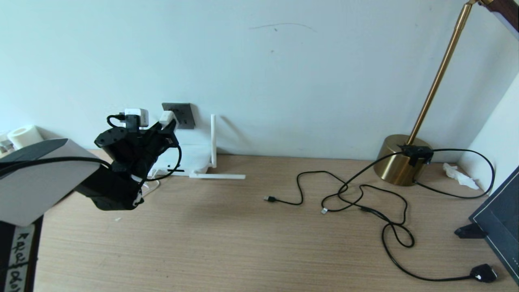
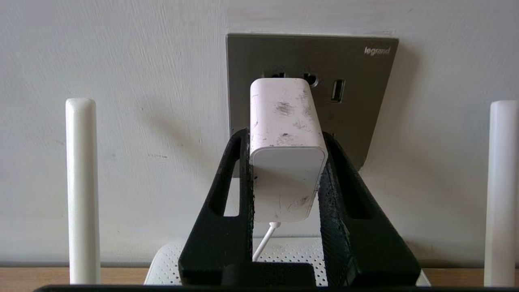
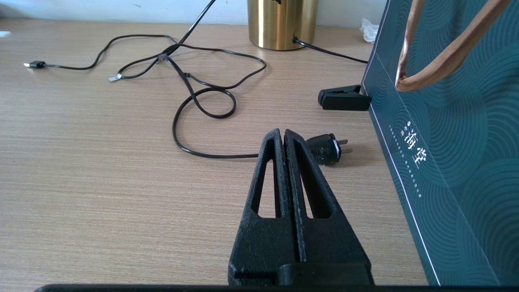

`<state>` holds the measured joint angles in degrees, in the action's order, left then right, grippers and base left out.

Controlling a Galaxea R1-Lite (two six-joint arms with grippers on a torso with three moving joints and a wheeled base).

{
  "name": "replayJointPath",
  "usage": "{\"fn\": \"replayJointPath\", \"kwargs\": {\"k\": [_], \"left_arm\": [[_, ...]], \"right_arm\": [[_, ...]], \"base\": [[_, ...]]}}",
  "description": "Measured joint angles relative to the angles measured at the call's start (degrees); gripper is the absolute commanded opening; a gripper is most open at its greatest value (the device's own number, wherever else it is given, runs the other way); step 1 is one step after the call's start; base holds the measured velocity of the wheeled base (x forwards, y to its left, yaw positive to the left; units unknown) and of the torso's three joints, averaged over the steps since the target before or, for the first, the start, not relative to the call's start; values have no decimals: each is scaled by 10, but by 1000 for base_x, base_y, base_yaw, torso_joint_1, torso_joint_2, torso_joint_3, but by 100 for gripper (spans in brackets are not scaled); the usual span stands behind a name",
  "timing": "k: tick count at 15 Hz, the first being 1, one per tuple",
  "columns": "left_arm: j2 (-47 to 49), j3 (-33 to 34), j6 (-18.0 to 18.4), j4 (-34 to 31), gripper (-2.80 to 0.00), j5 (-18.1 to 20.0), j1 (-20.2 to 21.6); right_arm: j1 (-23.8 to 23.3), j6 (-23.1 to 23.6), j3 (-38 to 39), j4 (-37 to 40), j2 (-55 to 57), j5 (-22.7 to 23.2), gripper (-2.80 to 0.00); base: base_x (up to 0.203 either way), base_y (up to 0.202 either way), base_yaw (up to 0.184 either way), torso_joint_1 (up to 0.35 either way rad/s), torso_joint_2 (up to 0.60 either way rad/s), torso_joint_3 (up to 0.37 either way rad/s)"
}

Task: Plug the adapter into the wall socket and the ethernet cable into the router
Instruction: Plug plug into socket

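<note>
My left gripper (image 1: 167, 123) (image 2: 286, 136) is shut on the white adapter (image 1: 166, 118) (image 2: 284, 121), holding it level by its sides. The adapter's front end is at the face of the dark grey wall socket (image 1: 181, 115) (image 2: 357, 97); its prongs are hidden. A thin white cord hangs from its underside. Below lies the white router (image 1: 194, 159) (image 2: 164, 263), with upright antennas (image 2: 81, 190) on both sides. The ethernet cable's clear plug (image 1: 324, 211) (image 3: 114, 77) rests on the desk, far to the right. My right gripper (image 3: 284, 134) is shut and empty, low over the desk.
A black USB-tipped cable (image 1: 269, 198) and a black two-pin plug (image 1: 482, 273) (image 3: 328, 149) lie among loose loops. A brass lamp base (image 1: 399, 160) stands at the back right, a dark green bag (image 3: 446, 142) at the right edge, a paper roll (image 1: 24, 136) far left.
</note>
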<state>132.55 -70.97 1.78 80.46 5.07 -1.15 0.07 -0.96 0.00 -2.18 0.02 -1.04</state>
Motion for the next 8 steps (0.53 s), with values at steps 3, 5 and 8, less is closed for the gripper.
{"fn": "replayJointPath", "kwargs": {"k": [3,5,8], "left_arm": [[1,-9,-1,-8,-280,1,0],[1,-14,-1,-17,-280,1,0],[4,-24,-1,-27,-280,2,0]], "right_arm": [[0,0,0,0,0,0,-280],[0,0,0,0,0,0,-280],[0,0,0,0,0,0,-280]], "base": [[0,0,0,0,0,0],[0,0,0,0,0,0],[0,0,0,0,0,0]]}}
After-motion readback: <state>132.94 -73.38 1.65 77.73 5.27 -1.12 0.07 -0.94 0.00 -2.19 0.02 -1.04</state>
